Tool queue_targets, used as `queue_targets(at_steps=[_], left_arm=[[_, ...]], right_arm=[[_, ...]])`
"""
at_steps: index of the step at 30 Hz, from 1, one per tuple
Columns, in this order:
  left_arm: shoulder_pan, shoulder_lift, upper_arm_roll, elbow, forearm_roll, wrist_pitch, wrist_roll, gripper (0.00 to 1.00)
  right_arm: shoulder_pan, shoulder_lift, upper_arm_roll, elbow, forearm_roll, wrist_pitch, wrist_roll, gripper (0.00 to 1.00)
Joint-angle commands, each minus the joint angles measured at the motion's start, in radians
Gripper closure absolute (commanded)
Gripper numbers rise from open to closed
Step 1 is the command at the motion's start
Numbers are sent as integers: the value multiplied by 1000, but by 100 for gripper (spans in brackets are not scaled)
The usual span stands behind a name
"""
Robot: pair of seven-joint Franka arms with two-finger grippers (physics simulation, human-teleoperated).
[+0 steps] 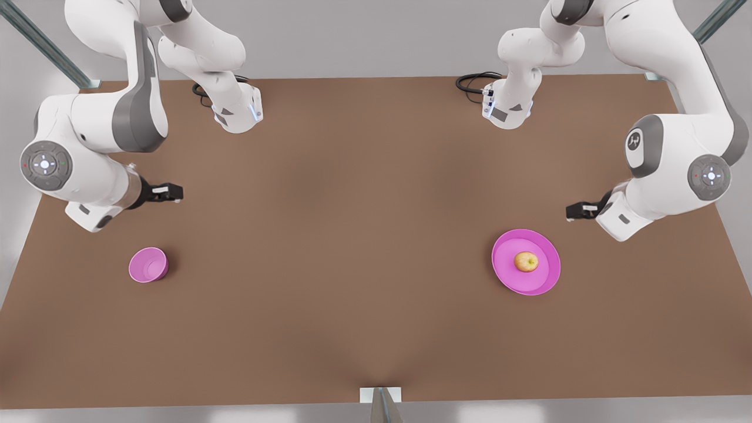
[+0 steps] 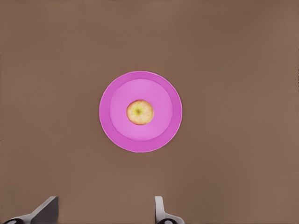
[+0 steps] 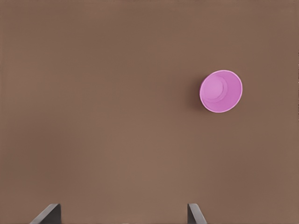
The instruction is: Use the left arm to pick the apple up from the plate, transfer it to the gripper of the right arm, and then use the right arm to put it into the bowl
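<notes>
Left hand [image 2: 105, 212] spread above round apple [image 2: 140, 112], right hand [image 3: 124, 214] spread, both empty

**Apple on plate, bowl apart**

A small yellow apple [image 1: 526, 261] with a reddish blush sits upright at the middle of the wide, shallow magenta plate [image 1: 546, 276], towards the front view's right. The small, deep magenta bowl [image 1: 148, 265] stands upright on the brown table, well apart on the left.
</notes>
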Motion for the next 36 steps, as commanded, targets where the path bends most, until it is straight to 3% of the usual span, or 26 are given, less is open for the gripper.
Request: queue_targets(at_steps=[1, 3, 6, 8, 15, 36], left_arm=[[0, -1, 0, 1, 6, 88, 38, 0], [-7, 6, 1, -14, 5, 101, 35, 0], [-53, 163, 3, -99, -1, 360, 37, 0], [-51, 184, 3, -240, -3, 623, 35, 0], [-50, 293, 4, -415, -5, 942, 35, 0], [-46, 362, 3, -446, -5, 911, 30, 0]], right_arm=[[0, -1, 0, 1, 0, 69, -19, 0], [1, -1, 0, -1, 0, 68, -19, 0], [0, 0, 0, -2, 0, 69, -19, 0], [1, 3, 0, -2, 0, 69, -19, 0], [0, 8, 0, -11, 4, 69, -21, 0], [-2, 9, 0, -34, 1, 73, -25, 0]])
